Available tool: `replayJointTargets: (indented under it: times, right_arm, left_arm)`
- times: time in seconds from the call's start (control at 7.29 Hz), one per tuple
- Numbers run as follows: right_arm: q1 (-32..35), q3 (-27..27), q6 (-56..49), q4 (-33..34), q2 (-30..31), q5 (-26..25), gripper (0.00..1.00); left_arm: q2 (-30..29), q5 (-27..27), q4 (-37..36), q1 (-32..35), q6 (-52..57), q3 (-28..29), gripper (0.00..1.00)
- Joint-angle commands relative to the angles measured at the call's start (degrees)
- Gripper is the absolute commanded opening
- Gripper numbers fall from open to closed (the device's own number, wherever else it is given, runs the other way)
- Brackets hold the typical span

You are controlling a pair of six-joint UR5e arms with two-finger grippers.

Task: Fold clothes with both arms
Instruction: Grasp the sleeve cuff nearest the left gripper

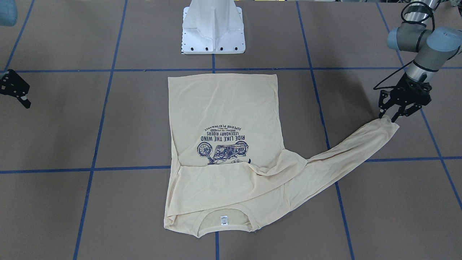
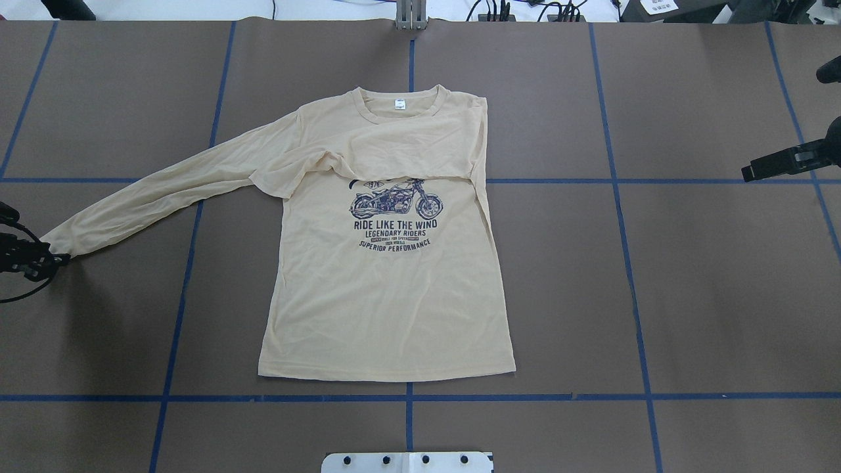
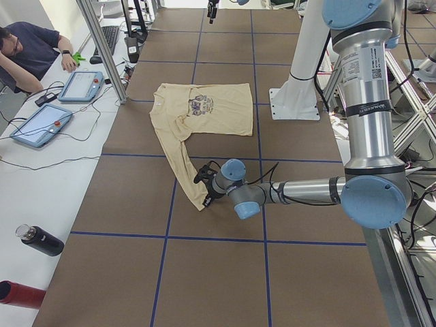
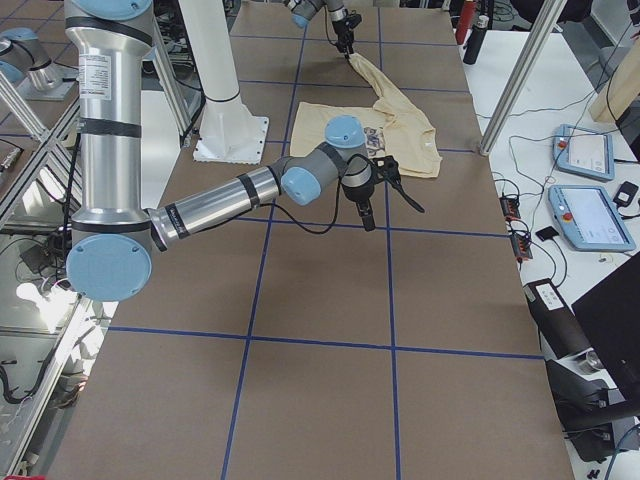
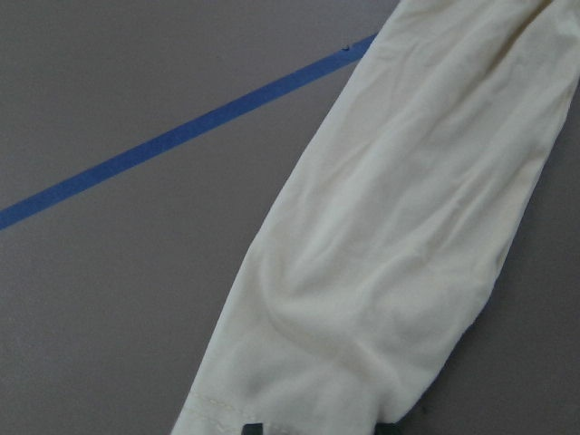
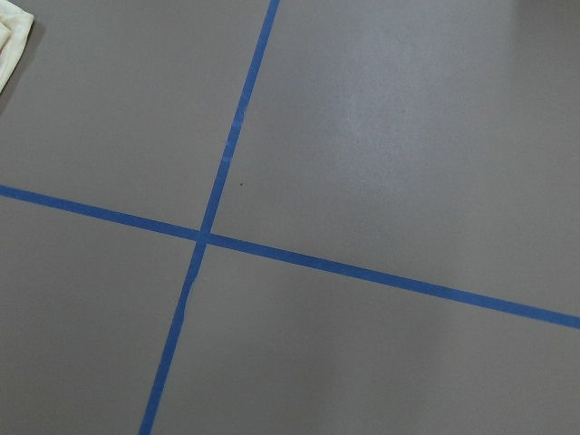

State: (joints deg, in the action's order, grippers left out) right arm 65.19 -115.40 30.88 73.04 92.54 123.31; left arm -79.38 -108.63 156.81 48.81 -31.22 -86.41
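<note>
The cream-yellow long-sleeved T-shirt (image 1: 223, 108) lies flat, print up, in the middle of the table (image 2: 690, 295). One sleeve is folded across the chest. The other sleeve (image 2: 164, 190) stretches out flat toward my left gripper (image 1: 388, 118). That gripper is half open, low over the table, its fingertips (image 1: 381, 115) either side of the cuff end (image 5: 299, 399). It also shows at the left edge of the overhead view (image 2: 51, 259). My right gripper (image 1: 22, 98) is open and empty, above bare table far from the shirt; its wrist view shows only a shirt corner (image 6: 11, 36).
The white pedestal base (image 1: 213, 32) stands behind the shirt's hem. Blue tape lines (image 2: 617, 180) grid the brown table. In the left side view an operator (image 3: 27, 54), tablets (image 3: 82, 85) and bottles (image 3: 39, 240) sit on the white side bench.
</note>
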Motion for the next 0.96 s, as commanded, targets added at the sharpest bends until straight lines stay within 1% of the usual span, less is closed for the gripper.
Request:
replayJointTargets:
  times: [0.0,0.14,0.41,0.55,0.69,0.82]
  right_arm:
    - [-0.1,0.0,0.1,0.0,0.0,0.0,1.0]
    - [-0.1,0.0,0.1,0.0,0.0,0.0,1.0]
    - [-0.1,0.0,0.1,0.0,-0.2,0.0,1.0]
    - [-0.1,0.0,0.1,0.0,-0.3,0.0,1.0]
    - [-0.1,0.2,0.1,0.0,-0.4,0.0,1.0]
    - [-0.1,0.3,0.1,0.0,-0.5,0.0,1.0]
  left_arm:
    - [0.3,0.1,0.8,0.0,-0.1,0.0,0.22]
    - [0.4,0.1,0.7,0.0,-0.1,0.1,0.0]
    - [0.4,0.0,1.6,0.0,-0.1,-0.3,0.0]
    - [0.2,-1.3,1.1,0.1,0.0,-1.8,0.0]
    - [-0.4,-5.1,-0.7,0.8,0.1,-3.0,0.0]
    - [-1.7,-6.4,-3.2,1.8,0.5,-3.5,0.0]
